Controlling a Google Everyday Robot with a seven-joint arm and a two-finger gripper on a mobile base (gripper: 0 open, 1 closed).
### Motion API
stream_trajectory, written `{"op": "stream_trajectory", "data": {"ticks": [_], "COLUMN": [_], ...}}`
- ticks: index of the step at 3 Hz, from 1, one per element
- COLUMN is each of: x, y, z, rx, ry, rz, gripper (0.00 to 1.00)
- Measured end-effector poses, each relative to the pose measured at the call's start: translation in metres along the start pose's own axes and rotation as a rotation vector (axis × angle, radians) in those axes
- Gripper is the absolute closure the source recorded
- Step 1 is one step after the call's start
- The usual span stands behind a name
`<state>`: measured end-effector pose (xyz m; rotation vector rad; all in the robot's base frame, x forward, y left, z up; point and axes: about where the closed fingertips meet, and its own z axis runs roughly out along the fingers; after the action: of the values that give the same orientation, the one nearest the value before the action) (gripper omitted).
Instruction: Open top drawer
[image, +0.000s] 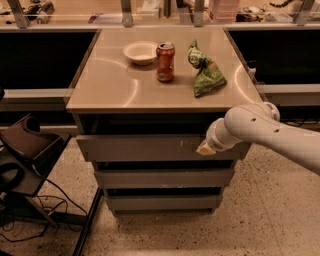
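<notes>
The top drawer (140, 148) is the widest grey front under the beige counter (115, 87), with small pale scratches near its right part. It stands a little out from the two narrower drawer fronts below it. My gripper (204, 148) comes in from the right on a white arm (260, 127). Its pale tip lies against the right part of the top drawer front, about halfway down.
On the counter stand a white bowl (140, 52), a red can (165, 61) and a green chip bag (205, 71). The middle drawer (164, 178) and bottom drawer (162, 202) sit below. A dark chair (22, 150) and cables (30, 220) are at the left.
</notes>
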<state>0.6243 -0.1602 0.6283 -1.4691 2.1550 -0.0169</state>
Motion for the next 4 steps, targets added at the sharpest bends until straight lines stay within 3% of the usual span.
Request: {"op": "stream_trajectory", "data": {"ticks": [2, 4], "x": [0.0, -0.002], "y": [-0.005, -0.008], "z": [-0.009, -0.016], "rx": [0.0, 0.0], "ry": [0.0, 0.0], "rz": [0.0, 0.0], "gripper": [0.98, 1.0]}}
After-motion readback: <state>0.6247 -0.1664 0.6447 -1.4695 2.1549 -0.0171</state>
